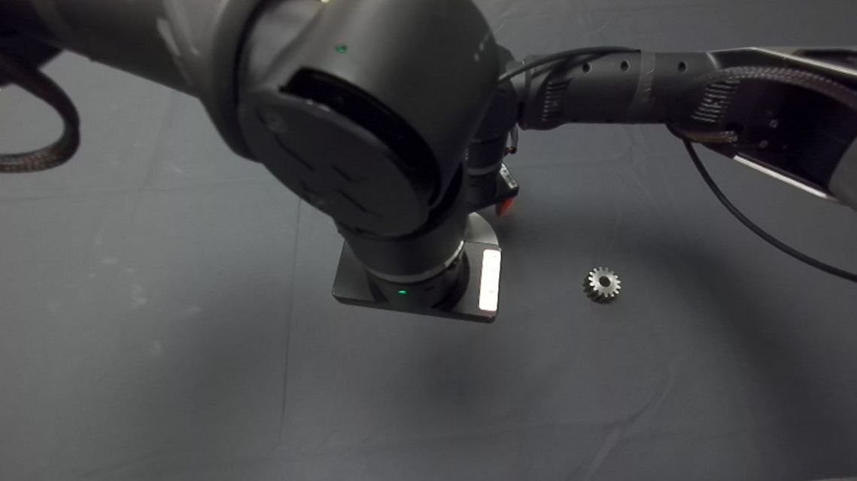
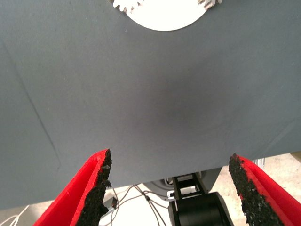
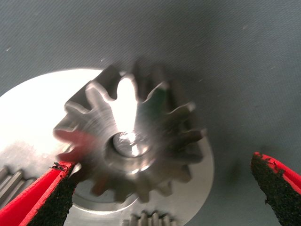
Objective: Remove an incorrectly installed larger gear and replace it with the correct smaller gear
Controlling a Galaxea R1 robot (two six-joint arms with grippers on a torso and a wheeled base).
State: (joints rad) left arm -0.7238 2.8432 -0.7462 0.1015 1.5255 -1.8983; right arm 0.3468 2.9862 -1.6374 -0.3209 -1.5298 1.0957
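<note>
Larger gear (image 3: 129,148) sat on a pale round metal plate (image 3: 28,122), seen close in the right wrist view, long flared teeth spreading out over the plate's face. Teeth of two smaller silvery gears (image 3: 150,219) showed at the plate's near rim. Right gripper (image 3: 164,188) stood spread wide around the larger gear: one pad (image 3: 51,188) right at the tooth tips, the other pad (image 3: 275,181) well clear over bare mat. Holding nothing.

Smaller gear (image 1: 602,284) lay alone, flat on the dark mat (image 1: 146,411), to the right of the arms in the head view, with open mat on every side of it.

Left gripper (image 2: 171,188) hung above the mat near its edge, fingers (image 2: 96,188) parted and empty; floor and cables showed past that edge. The plate's rim (image 2: 164,19) lay far across bare cloth.

In the head view the left arm's wrist block (image 1: 416,279) covered the plate. Mat's front and left stretches lay open.
</note>
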